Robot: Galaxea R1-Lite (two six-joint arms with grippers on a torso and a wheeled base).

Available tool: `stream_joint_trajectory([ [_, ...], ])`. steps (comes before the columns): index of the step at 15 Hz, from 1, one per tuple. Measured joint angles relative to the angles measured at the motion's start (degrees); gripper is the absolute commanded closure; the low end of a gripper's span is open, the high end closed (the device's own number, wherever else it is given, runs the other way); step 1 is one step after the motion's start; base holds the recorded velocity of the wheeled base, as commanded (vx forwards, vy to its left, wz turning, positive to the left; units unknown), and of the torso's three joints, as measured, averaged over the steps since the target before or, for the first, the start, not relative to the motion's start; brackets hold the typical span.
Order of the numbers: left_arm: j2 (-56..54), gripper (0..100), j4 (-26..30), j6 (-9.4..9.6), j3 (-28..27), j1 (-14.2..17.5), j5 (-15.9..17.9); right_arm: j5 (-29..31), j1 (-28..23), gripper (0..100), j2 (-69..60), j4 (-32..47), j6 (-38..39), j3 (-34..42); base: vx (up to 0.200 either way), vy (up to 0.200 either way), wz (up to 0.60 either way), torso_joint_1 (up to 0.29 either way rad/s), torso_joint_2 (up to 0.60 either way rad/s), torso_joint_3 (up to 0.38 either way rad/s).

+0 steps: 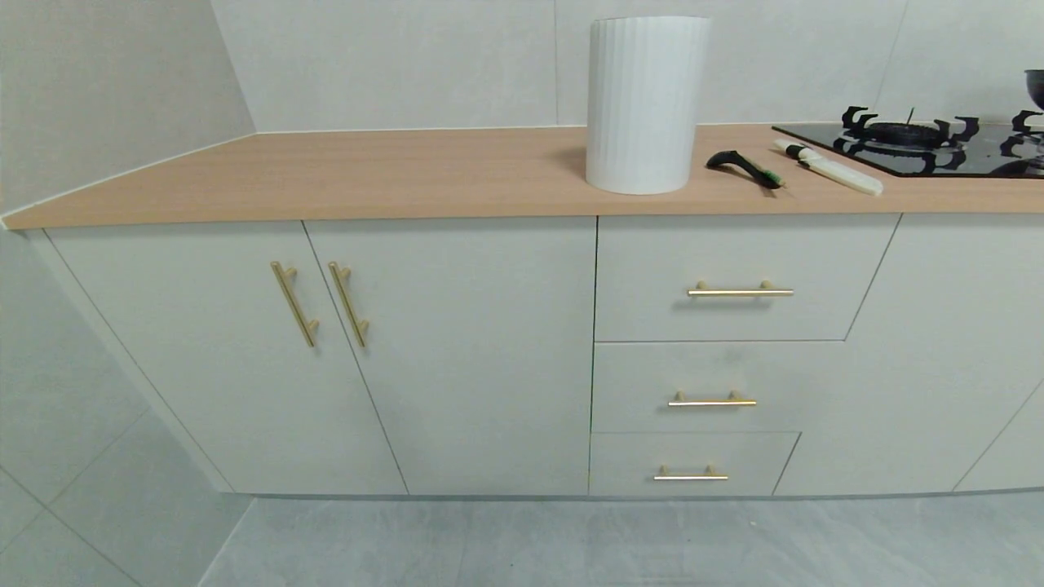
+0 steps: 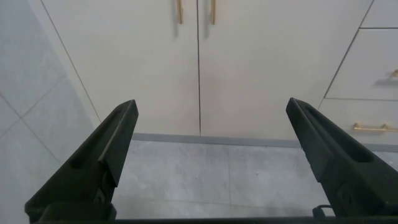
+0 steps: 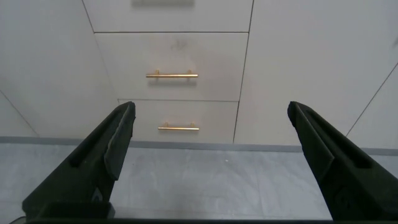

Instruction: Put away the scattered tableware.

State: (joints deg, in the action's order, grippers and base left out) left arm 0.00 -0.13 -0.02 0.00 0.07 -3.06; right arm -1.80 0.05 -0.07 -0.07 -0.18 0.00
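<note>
The tableware [image 1: 840, 173], a white knife [image 1: 824, 166] and a black-handled tool [image 1: 738, 161], is lying on the countertop [image 1: 367, 175], while my left gripper [image 2: 211, 155] and right gripper [image 3: 211, 155] are hanging low before the cabinets [image 1: 457, 350] with jaws apart, so I am probably only starting and needing to reach up

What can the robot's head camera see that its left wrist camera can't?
Head camera's extras: the wooden counter, with a tall white ribbed pot, a black-handled tool and a long white utensil lying on it, plus the black stove. Left wrist camera's extra: the left gripper, jaws wide open, facing the cupboard. Both see the gold door handles, the drawers and the grey floor.
</note>
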Motion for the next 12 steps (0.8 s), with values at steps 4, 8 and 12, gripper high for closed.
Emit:
stream_joint_trajectory([
  [4, 0.0, 0, 0.0, 0.1, 0.0, 0.0, 0.0, 0.0, 0.0, 0, 0.0, 0.0, 0.0, 0.0, 0.2, 0.0, 0.0, 0.0, 0.0, 0.005],
  [8, 0.0, 0, 0.0, -0.07, 0.0, 0.0, 0.0, 0.0, 0.0, 0, 0.0, 0.0, 0.0, 0.0, 0.0, 0.0, 0.0, 0.0, 0.0, 0.0],
  [12, 0.0, 0, 0.0, -0.18, 0.0, 0.0, 0.0, -0.1, 0.0, 0, 0.0, 0.0, 0.0, 0.0, 0.0, 0.0, 0.0, 0.0, 0.0, 0.0],
])
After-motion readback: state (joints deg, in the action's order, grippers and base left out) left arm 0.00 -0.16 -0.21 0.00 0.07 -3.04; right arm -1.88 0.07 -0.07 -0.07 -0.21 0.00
